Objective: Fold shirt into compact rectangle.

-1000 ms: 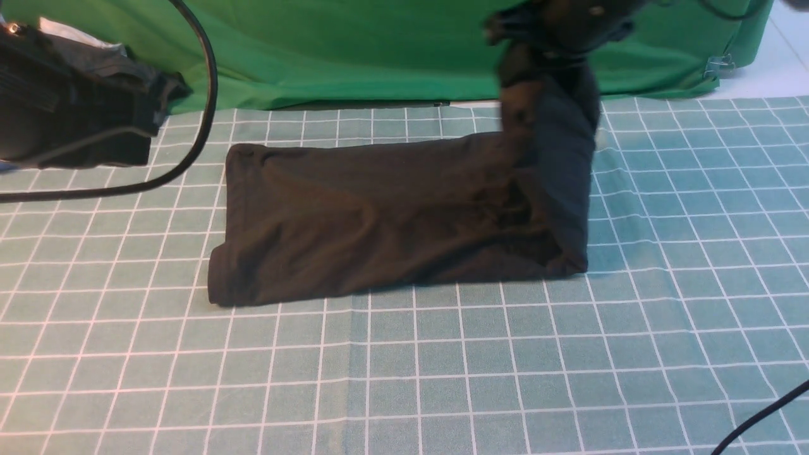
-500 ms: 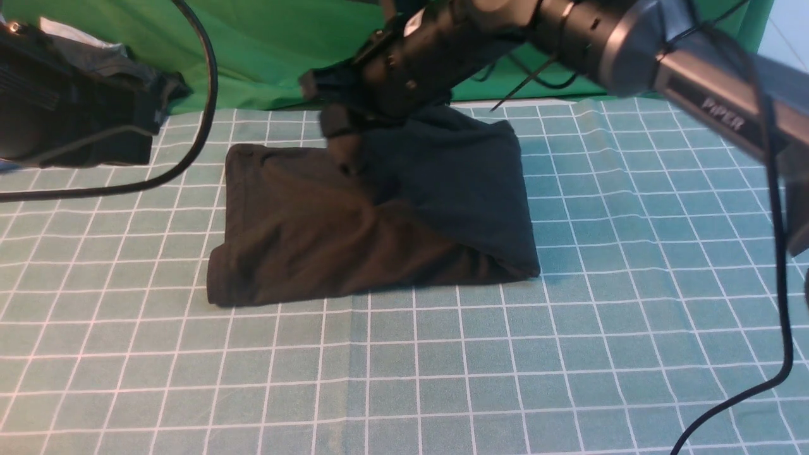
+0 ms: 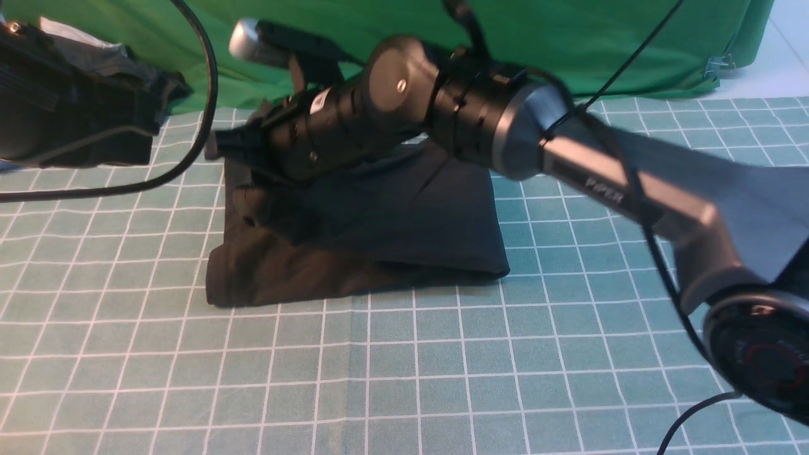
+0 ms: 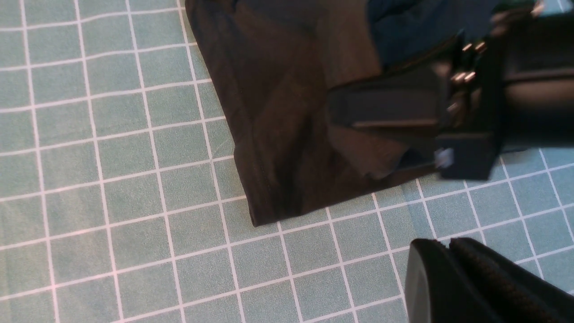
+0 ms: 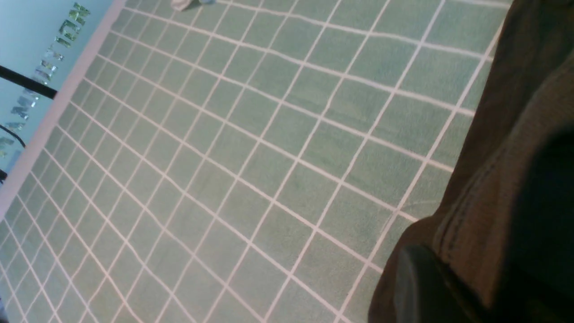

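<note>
The shirt lies centre-left on the checked surface, already folded to a narrow band. Its right end is doubled over leftward, pinched in the right gripper's fingers. Setting it down and letting go remain, I'd say. The left gripper hangs empty at upper left, fingers pressed together.

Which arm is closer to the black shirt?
Right. The right gripper pinches folded cloth of the shirt; the left gripper hangs shut beside it, over the mat.
</note>
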